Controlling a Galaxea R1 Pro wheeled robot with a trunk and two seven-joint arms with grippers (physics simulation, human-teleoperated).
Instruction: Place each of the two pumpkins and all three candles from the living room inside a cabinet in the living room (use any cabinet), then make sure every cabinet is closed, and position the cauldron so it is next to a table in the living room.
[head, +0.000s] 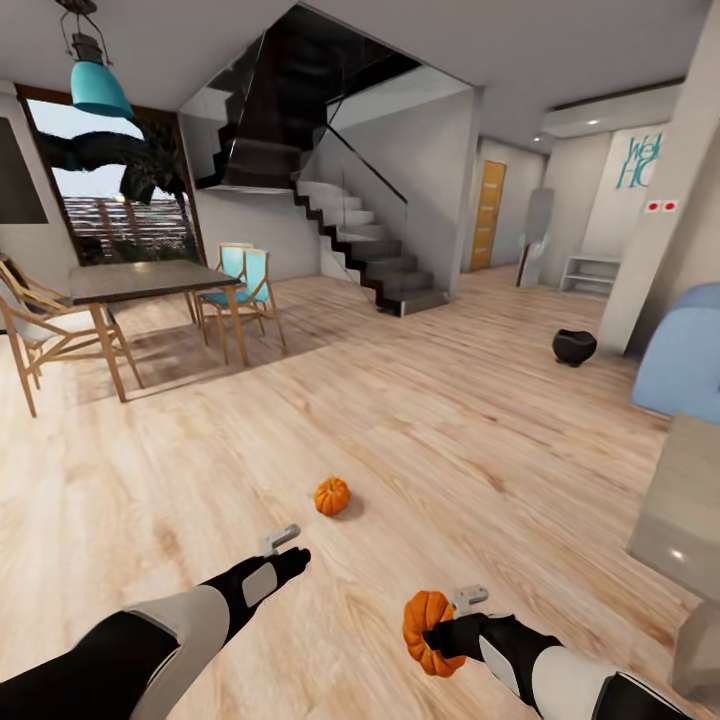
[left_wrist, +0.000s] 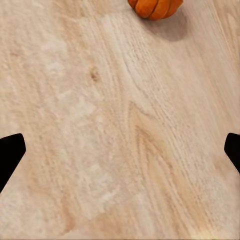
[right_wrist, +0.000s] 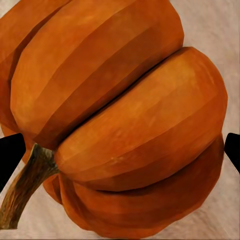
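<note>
One orange pumpkin lies on the light wood floor, a short way ahead of my left gripper. That gripper hangs open over bare planks, with the same pumpkin at the frame's rim. My right gripper is shut on the second pumpkin, held off the floor. Close up, its ribbed body sits between both fingertips, with the stem to one side. The black cauldron stands on the floor far right. A low grey table shows at the right edge. The candles and cabinet are out of view.
A blue sofa stands behind the low table at right. A dining table with chairs is at the left back, and a staircase rises in the middle back. Wide wood floor lies between them.
</note>
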